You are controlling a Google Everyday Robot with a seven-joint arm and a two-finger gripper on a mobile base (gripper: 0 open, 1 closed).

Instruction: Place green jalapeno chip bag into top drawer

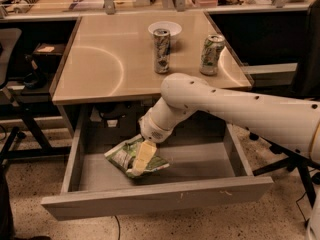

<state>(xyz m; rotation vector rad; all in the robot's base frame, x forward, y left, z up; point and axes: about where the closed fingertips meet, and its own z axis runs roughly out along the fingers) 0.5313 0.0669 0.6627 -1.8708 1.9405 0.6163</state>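
Observation:
The green jalapeno chip bag (121,154), crinkly green with white patches, lies on the smooth grey floor of the top drawer (150,198), left of its middle. The drawer is pulled wide open under the tan table. My gripper (139,166) reaches down into the drawer from the right on a white arm (240,109) and sits right on the bag's right half, touching it. The bag rests on the drawer floor, partly hidden under the gripper.
The tan table top (100,64) carries two drink cans (161,50) (211,54) and a white bowl (165,28) at the back. A dark chair (10,84) stands at the left, and chair legs (290,164) at the right of the drawer.

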